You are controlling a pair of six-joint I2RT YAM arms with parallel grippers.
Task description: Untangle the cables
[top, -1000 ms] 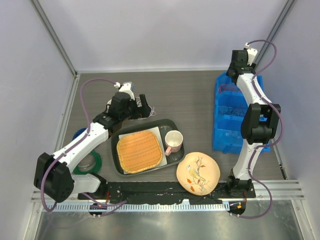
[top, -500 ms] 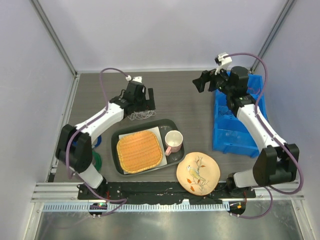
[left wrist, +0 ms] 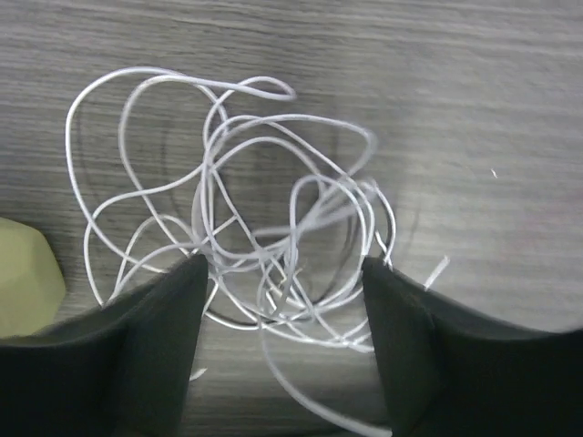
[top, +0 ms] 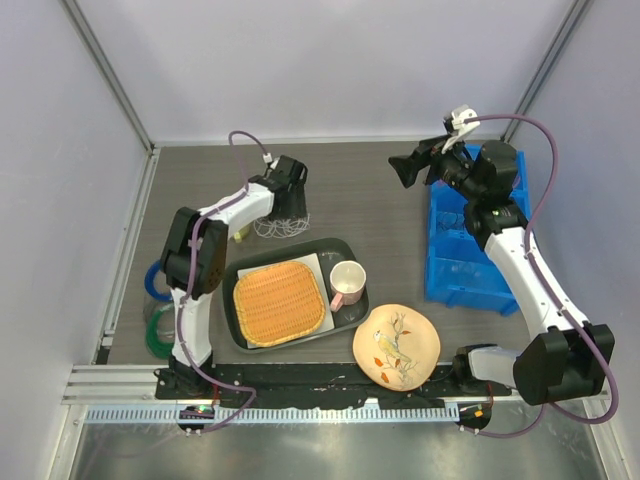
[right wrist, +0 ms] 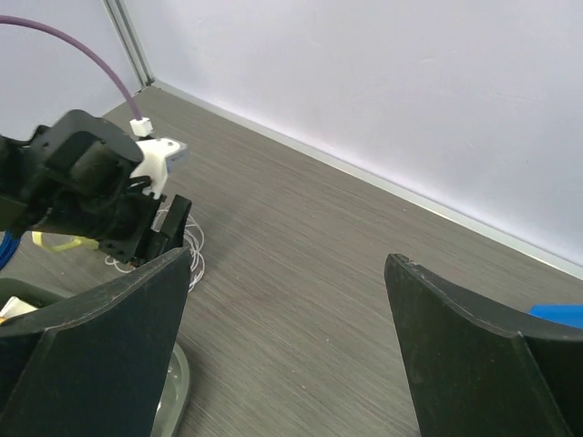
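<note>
Movement on both sides in the last second: my left arm has come down toward the worktop, off the corner of the dark rectangular tray (top: 340,243). The left claw (top: 291,214) now hangs straight over the hair-thin pale cables (top: 279,229). My right arm has left the blue plastic bin (top: 455,285) at the right edge and reached toward upper centre, with the right claw (top: 405,168) pointing left at the same bunch.

I read this as the approach being done and the first pick about to start; nothing is separated yet.

In the left wrist view the left claw (left wrist: 282,269) has its fingers well apart, straddling the lower part of the tangle and gripping nothing. The right claw (right wrist: 287,259) is spread wide and empty, well apart from the wires.

The cables (left wrist: 273,237) lie flat on the grey wood-grain worktop (top: 350,190), just above the tray's upper left corner. They form loose overlapping loops, densest low in the wrist frame, with one free end trailing lower right. Every strand looks white here. A yellow-green lump (left wrist: 23,273) sits just beside them at the left.
</note>
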